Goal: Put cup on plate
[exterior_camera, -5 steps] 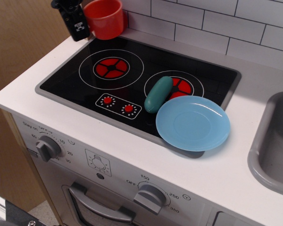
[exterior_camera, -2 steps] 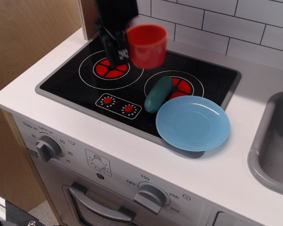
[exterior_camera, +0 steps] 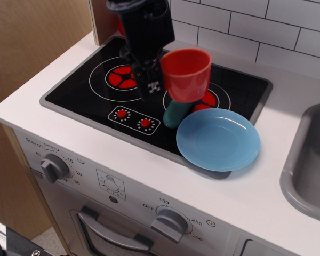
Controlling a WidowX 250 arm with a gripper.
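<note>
My gripper (exterior_camera: 156,80) is shut on the red-orange cup (exterior_camera: 185,73) at its left side, where the handle is hidden, and holds it upright in the air above the right burner. The light-blue plate (exterior_camera: 218,140) lies flat on the counter, overlapping the stove's front right corner. The cup hangs up and to the left of the plate, apart from it.
A teal pickle-shaped toy (exterior_camera: 174,114) lies on the right burner, partly hidden behind the cup, touching the plate's left rim. The black stovetop (exterior_camera: 96,96) has two red burners. A grey sink (exterior_camera: 309,165) is at the right. White tiled wall behind.
The gripper has carried the cup from the back left corner forward and to the right, keeping it level towards the plate.
</note>
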